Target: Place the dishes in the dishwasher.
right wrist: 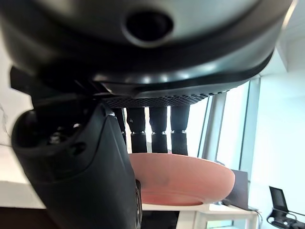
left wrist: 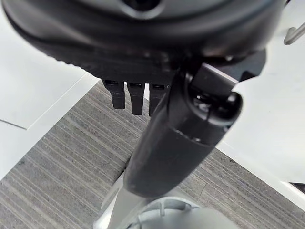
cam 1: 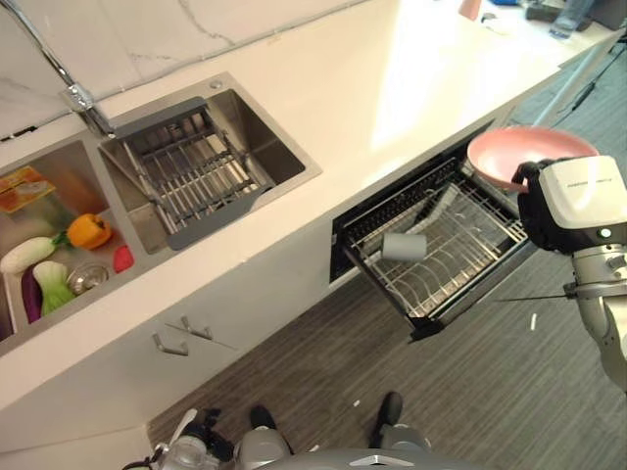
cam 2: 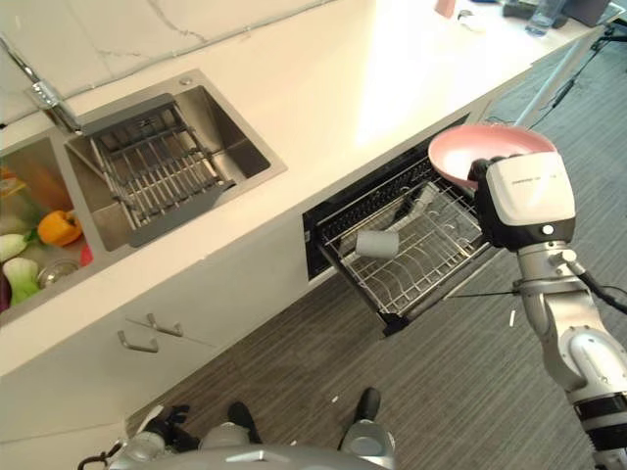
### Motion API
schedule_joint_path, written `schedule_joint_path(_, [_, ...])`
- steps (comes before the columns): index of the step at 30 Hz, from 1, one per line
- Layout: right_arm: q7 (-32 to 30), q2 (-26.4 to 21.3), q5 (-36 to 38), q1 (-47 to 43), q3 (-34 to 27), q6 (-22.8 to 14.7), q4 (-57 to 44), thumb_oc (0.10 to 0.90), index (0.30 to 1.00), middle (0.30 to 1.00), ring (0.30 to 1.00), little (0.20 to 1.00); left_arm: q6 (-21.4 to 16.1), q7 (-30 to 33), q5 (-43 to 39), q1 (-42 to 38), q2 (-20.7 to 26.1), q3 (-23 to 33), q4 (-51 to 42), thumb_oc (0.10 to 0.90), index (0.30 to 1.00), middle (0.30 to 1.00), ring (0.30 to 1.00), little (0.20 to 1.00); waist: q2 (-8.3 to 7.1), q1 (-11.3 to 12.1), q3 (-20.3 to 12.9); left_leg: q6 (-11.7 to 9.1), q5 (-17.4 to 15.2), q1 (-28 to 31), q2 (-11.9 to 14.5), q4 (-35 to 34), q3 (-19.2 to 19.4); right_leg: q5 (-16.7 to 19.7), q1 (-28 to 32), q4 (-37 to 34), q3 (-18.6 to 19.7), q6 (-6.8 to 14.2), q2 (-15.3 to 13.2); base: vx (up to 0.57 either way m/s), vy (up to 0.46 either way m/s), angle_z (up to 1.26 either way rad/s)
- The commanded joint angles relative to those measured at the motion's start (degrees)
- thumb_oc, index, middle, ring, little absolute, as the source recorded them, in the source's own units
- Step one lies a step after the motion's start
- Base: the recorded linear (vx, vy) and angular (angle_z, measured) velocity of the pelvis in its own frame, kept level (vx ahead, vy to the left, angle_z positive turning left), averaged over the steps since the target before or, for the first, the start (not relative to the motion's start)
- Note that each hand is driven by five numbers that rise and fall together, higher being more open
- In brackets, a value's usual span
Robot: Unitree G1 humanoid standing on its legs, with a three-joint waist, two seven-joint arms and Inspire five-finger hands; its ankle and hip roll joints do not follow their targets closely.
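Note:
A pink bowl (cam 1: 519,149) hangs above the right end of the pulled-out dishwasher rack (cam 1: 477,262), over the counter's edge. My right hand (cam 1: 530,199) is shut on its near rim: in the right wrist view the fingertips meet the top of the pink bowl's rim and the thumb reaches down past it. A grey cup (cam 1: 404,246) lies on its side in the rack's left part. My left hand (left wrist: 181,129) hangs low by the cabinet front over the floor, fingers relaxed, holding nothing.
A double sink is set into the white counter (cam 1: 392,88): a grey drying rack (cam 1: 191,171) sits in one basin, an orange pepper (cam 1: 88,231) and other vegetables in the other. Striped grey floor (cam 1: 470,392) lies in front of the open dishwasher.

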Motion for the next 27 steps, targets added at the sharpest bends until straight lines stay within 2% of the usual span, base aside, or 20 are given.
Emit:
schedule_joint_path(1, [-2.5,-1.7,0.3,-7.5,-1.7,-0.4,-1.3,0.400,0.300,0.300,0.300,0.300,-2.0,-0.6,-5.0,-0.3,-3.4,-3.0,0.0,0.800,0.900,0.900,0.900,0.900,-1.70,3.1,-6.4,3.2,-0.2,-3.3,-2.7,-2.1,-0.8,-6.7,7.1,1.6,-3.9,7.0,-4.7,-0.02,-0.185,-0.03])
schedule_joint_path(3, [-1.3,-0.9,0.9,-8.8,1.9,-0.8,2.6,0.400,0.300,0.300,0.300,0.300,-2.0,-1.6,-6.2,0.1,-4.3,-3.8,-0.1,0.800,0.900,0.900,0.900,0.900,-0.37,3.1,-5.8,1.9,1.9,-3.9,-1.3,-2.4,-2.0,-8.7,7.6,1.0,-3.5,6.1,-2.8,-0.05,-0.168,0.07])
schedule_joint_path(11, [-0.2,-0.2,3.0,-11.7,8.3,-1.8,13.1,0.400,0.300,0.300,0.300,0.300,-1.8,-2.5,-6.4,2.1,-5.2,-4.4,1.0,0.800,0.900,0.900,0.900,0.900,2.12,4.3,-5.2,-0.1,5.9,-5.6,1.3,-3.9,-5.4,-12.1,8.8,0.6,-5.2,3.8,0.8,-0.01,-0.098,0.29])
schedule_joint_path(12, [0.0,0.2,3.5,-12.1,9.3,-1.6,16.3,0.400,0.300,0.300,0.300,0.300,-1.7,-2.7,-6.2,2.6,-5.1,-4.6,1.6,0.800,0.900,0.900,0.900,0.900,2.59,5.0,-5.0,-0.3,6.4,-6.0,1.4,-4.1,-6.3,-12.4,8.9,0.6,-5.7,3.5,1.1,0.02,-0.044,0.31])
schedule_joint_path(14, [-0.2,0.4,3.9,-13.1,10.3,-1.5,18.8,0.400,0.300,0.300,0.300,0.300,-1.7,-3.0,-6.5,3.0,-5.2,-4.6,2.1,0.800,0.900,0.900,0.900,0.900,2.88,5.2,-4.9,-0.4,6.7,-6.4,1.4,-4.4,-7.0,-12.7,9.1,0.6,-6.1,3.3,1.3,0.02,-0.035,0.30])
schedule_joint_path(17, [-0.2,-0.1,4.3,-18.6,14.8,-0.7,27.8,0.400,0.300,0.300,0.300,0.300,-1.9,-3.8,-6.0,4.6,-4.6,-5.2,3.2,0.800,0.900,0.900,0.900,0.900,3.66,6.8,-4.9,-0.5,7.4,-7.2,0.6,-5.2,-8.5,-12.9,9.4,0.6,-7.3,3.3,1.4,0.01,-0.027,0.31])
schedule_joint_path(19, [-0.3,-0.2,4.8,-20.0,15.5,-0.6,29.5,0.400,0.300,0.300,0.300,0.300,-2.0,-3.9,-6.0,4.9,-4.3,-5.6,3.3,0.800,0.900,0.900,0.900,0.900,3.88,7.3,-4.8,-0.5,7.5,-7.5,0.5,-5.3,-8.7,-12.9,9.4,0.6,-7.5,3.3,1.4,0.00,0.000,0.28])
schedule_joint_path(20, [-0.6,-0.1,5.9,-23.7,18.3,-0.4,35.0,0.400,0.300,0.300,0.300,0.300,-2.3,-4.2,-5.8,5.1,-3.6,-6.1,3.5,0.800,0.900,0.900,0.900,0.900,4.74,8.3,-4.3,-0.7,7.9,-8.5,0.0,-5.3,-9.6,-12.9,9.4,0.6,-8.1,3.1,1.2,-0.01,0.007,0.35])
schedule_joint_path(21, [-0.7,0.0,6.0,-24.2,18.7,-0.5,35.4,0.400,0.300,0.300,0.300,0.300,-2.3,-4.2,-5.8,5.1,-3.7,-6.0,3.6,0.800,0.900,0.900,0.900,0.900,4.77,8.2,-4.3,-0.7,7.9,-8.5,0.0,-5.3,-9.7,-12.9,9.3,0.6,-8.2,3.1,1.2,-0.03,0.015,0.29])
schedule_joint_path(22, [-0.8,0.6,7.3,-26.9,20.1,-0.1,38.3,0.400,0.300,0.300,0.300,0.300,-2.4,-4.3,-6.4,5.0,-3.2,-6.3,3.7,0.800,0.900,0.900,0.900,0.900,5.76,9.0,-3.8,-0.7,8.2,-9.4,-0.3,-5.4,-10.4,-12.9,9.4,0.6,-9.0,3.1,1.0,-0.01,0.015,0.26])
schedule_joint_path(26, [-0.9,3.7,10.2,-29.7,21.3,0.4,44.4,0.400,0.300,0.300,0.300,0.300,-2.5,-4.1,-6.2,5.4,-3.0,-6.2,4.2,0.800,0.900,0.900,0.900,0.900,7.58,10.4,-3.4,-0.6,8.6,-10.5,-1.4,-5.4,-11.6,-12.5,9.7,0.6,-10.9,3.2,0.3,0.00,0.024,0.46])
schedule_joint_path(27, [-0.9,4.5,11.1,-30.3,21.4,0.5,44.9,0.519,0.479,0.479,0.479,0.479,-2.4,-4.0,-6.4,5.4,-3.1,-6.2,4.2,0.800,0.900,0.900,0.900,0.900,8.07,10.7,-3.1,-0.5,8.7,-10.8,-1.6,-5.4,-11.8,-12.4,9.6,0.6,-11.1,3.2,0.0,-0.01,0.020,0.22])
